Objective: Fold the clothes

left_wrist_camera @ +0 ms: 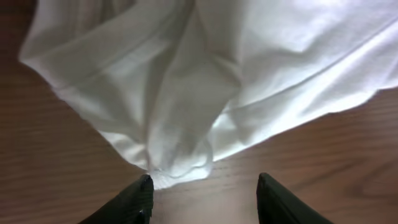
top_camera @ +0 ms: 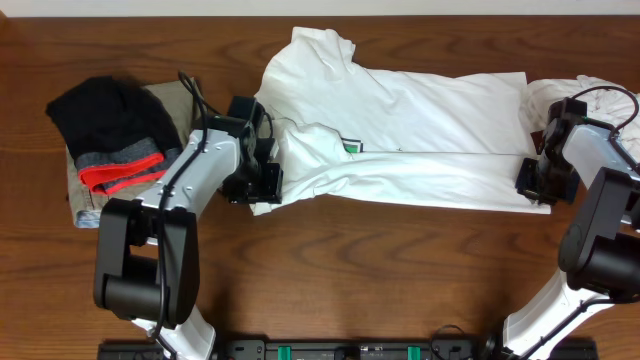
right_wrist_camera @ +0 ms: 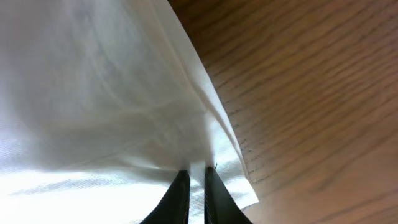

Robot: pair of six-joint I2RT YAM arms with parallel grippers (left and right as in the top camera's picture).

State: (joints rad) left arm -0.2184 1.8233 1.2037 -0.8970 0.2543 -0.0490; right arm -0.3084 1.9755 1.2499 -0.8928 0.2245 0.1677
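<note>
Shirt half folded, grippers at its near edge

T-shirt (top_camera: pixel 430 110) lies across the middle of the table (top_camera: pixel 380 270), only its near side folded in lengthwise, with its print (top_camera: pixel 352 147) peeking out at the fold. The right gripper (right_wrist_camera: pixel 196 177) is clenched on the cloth at the shirt's right corner. The left gripper (left_wrist_camera: pixel 205 186) is released, fingers apart, with bunched cloth just ahead of them. One fold looks done and the other folds are left. A pile (top_camera: pixel 115 150) of black, grey-and-red and khaki sits at the left. Another white garment (top_camera: pixel 590 90) at the far right is partly hidden behind the arm.
</note>
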